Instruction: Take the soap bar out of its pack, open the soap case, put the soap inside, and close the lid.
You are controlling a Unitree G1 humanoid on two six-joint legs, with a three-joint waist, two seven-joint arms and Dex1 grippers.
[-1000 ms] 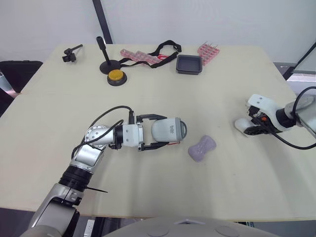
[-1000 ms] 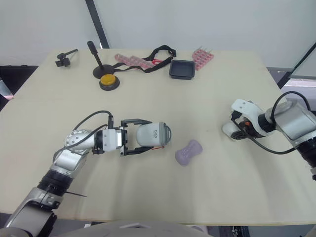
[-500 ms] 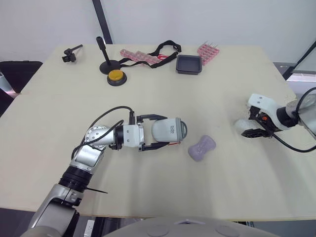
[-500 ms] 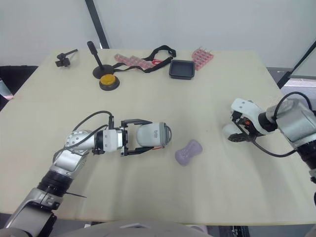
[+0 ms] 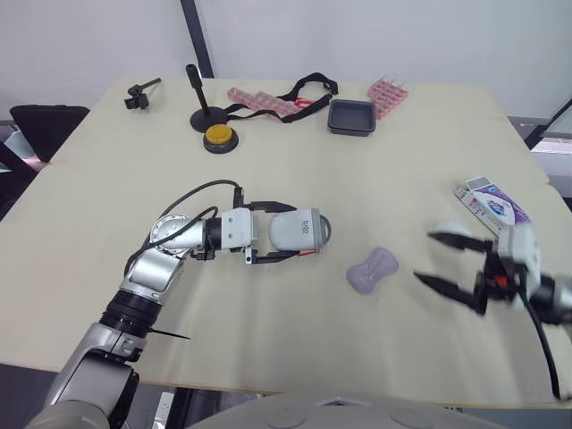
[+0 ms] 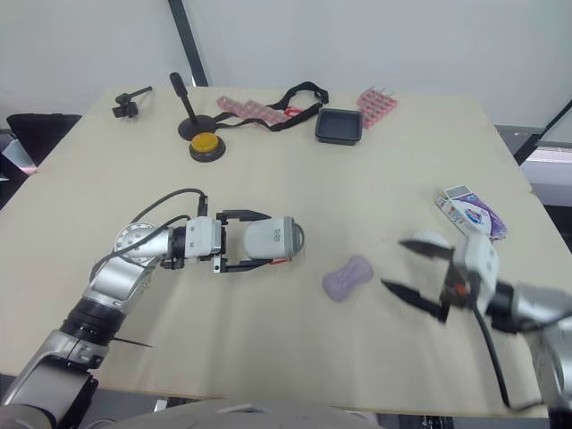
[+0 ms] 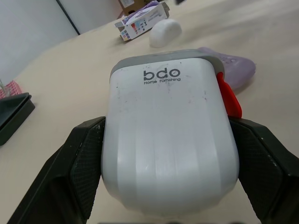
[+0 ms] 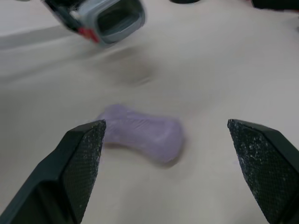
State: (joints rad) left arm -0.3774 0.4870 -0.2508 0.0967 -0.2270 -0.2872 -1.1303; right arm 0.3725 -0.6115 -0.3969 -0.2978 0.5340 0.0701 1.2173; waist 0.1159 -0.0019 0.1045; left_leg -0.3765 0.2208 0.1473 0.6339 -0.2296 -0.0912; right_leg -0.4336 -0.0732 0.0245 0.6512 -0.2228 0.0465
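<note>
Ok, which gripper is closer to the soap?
Right, it seems. The right gripper hangs open right of the soap, pointing at it, not touching. The left gripper sits farther off on the soap's other side, shut on the case.

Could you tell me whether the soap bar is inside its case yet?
Out: the soap bar lies bare on the table, beside the soap case.

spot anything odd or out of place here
Nothing spilled or broken. The soap case lies on its side, clamped in the left gripper, and the purple soap bar sits bare on the table, near it but apart.
</note>
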